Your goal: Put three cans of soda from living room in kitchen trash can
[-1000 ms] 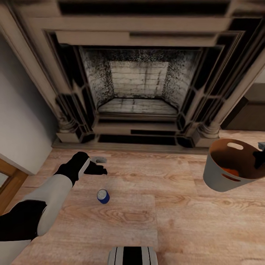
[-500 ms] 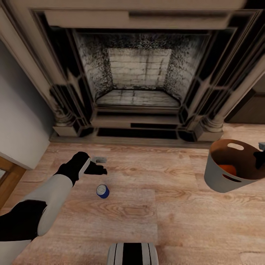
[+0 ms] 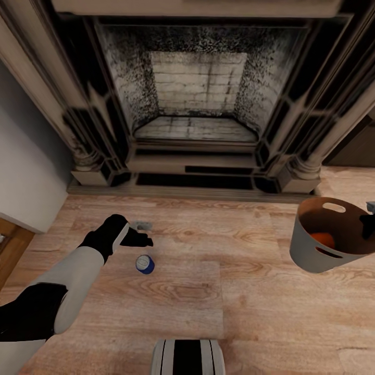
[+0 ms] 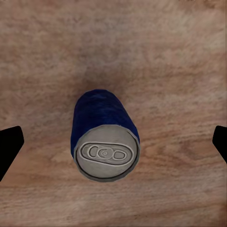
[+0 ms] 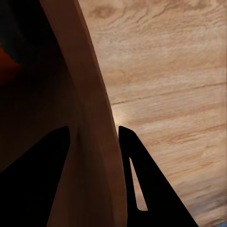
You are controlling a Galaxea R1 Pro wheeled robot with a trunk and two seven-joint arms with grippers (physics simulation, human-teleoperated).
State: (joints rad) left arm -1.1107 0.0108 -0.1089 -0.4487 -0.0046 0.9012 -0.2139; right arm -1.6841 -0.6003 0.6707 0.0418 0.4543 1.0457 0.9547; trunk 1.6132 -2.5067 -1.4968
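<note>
**Blue can on the floor, bin held up by the fireplace**

The left gripper (image 3: pixel 139 233) hangs over the wood floor (image 3: pixel 219 302) with its jaws spread wide; in the left wrist view the two black fingertips (image 4: pixel 9 149) sit far out at each side, and neither one touches the blue can (image 4: pixel 105 142); the can stands upright on the floor between them, with bare floor all round it; in the head view the blue can (image 3: pixel 145 264) is just in front of the gripper, a little nearer the robot; it is round and small, dark blue with a flat silver top and a pull tab.

The right gripper (image 5: pixel 94 137) is clamped on the rim of the bin (image 3: pixel 307 250); one black finger is inside the wall and one is outside; the bin is held up off the floor at the robot's right, tilted a bit; it is round, grey outside and shiny brown inside, with a slot cut near the rim; an orange can (image 3: pixel 322 239) lies down in the bottom of it.

The floor is light wood planks with wavy grain, and it is open between the can and the bin; past the gripper stands the dark fireplace (image 3: pixel 198 104) with pale bricks inside; a pale wall (image 3: pixel 26 177) is at the left.
</note>
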